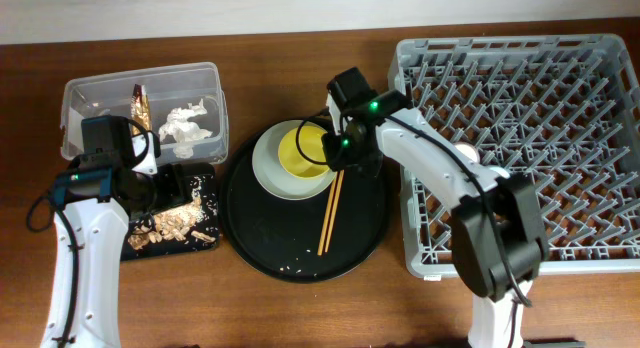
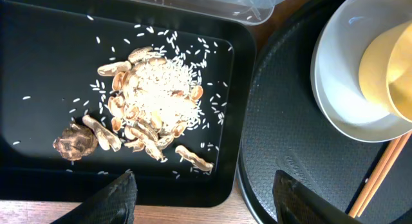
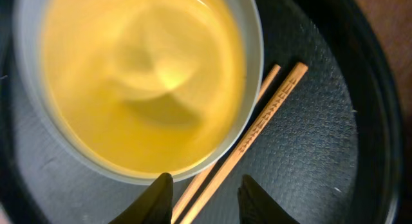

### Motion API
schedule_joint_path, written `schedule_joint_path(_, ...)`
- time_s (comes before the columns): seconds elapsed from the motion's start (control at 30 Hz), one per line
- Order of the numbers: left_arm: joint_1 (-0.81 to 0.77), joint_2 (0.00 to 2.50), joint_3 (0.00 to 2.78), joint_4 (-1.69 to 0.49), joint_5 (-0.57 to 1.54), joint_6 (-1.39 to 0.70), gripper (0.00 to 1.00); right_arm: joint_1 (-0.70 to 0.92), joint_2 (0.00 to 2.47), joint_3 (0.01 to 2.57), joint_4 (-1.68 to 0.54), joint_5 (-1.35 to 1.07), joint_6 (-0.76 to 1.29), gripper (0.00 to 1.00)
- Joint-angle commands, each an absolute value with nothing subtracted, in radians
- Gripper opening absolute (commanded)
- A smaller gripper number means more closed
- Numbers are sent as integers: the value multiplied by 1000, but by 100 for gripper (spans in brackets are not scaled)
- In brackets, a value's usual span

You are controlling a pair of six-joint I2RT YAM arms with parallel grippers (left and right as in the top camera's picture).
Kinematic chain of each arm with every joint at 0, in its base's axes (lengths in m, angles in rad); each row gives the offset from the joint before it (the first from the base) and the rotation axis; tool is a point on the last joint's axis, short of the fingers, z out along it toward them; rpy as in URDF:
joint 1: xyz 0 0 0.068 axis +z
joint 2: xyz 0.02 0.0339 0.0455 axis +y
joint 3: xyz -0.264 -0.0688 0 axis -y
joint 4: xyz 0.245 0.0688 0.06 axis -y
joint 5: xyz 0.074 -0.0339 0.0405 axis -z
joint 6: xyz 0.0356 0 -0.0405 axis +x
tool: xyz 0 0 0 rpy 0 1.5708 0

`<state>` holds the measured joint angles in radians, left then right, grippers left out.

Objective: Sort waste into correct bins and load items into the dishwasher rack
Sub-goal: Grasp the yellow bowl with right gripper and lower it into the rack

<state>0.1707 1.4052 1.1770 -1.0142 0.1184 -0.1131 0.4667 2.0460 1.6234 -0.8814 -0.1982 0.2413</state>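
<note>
The yellow bowl (image 1: 300, 153) sits in the grey-green plate (image 1: 272, 176) on the round black tray (image 1: 280, 243), with the chopsticks (image 1: 330, 213) lying beside it. My right gripper (image 1: 345, 163) is closing, its fingers (image 3: 206, 201) above the chopsticks (image 3: 270, 108) at the bowl's (image 3: 141, 76) edge. My left gripper (image 1: 163, 181) is open (image 2: 203, 192) over the black rectangular tray (image 2: 38, 56), which holds the food scraps (image 2: 154, 102). Tissue (image 1: 185, 123) and the foil wrapper (image 1: 141, 103) lie in the clear tub (image 1: 75, 88). A pale pink cup shows in the rack.
The grey dishwasher rack (image 1: 420, 258) fills the right side, right beside the round tray. The tub stands behind the rectangular tray (image 1: 205, 240) at the left. Rice grains are scattered on the rectangular tray, and a few crumbs lie on the round tray (image 2: 290, 121).
</note>
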Motion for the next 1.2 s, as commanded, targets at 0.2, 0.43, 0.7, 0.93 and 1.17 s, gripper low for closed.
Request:
schedule_joint_path(0.2,173,1389,1181,-1015,112,-119,67,488,2128,1633,-820,-134,353,33)
schedule_joint_path(0.43,173,1389,1181,-1015,112,-119,67,453,2118,1665,-855,-133,347,4)
schedule_joint_path(0.7,173,1389,1181,-1015,112,-119,67,347,1739,1697,-931,232,173,4)
schedule_joint_path(0.93,173,1389,1181,-1010,112,-119,67,251,1708,1696,-678,1096,111,4)
schedule_joint_path(1.17,173,1389,1181,-1007,112,-119,67,44,1868,1696,-470,1096,-101,4)
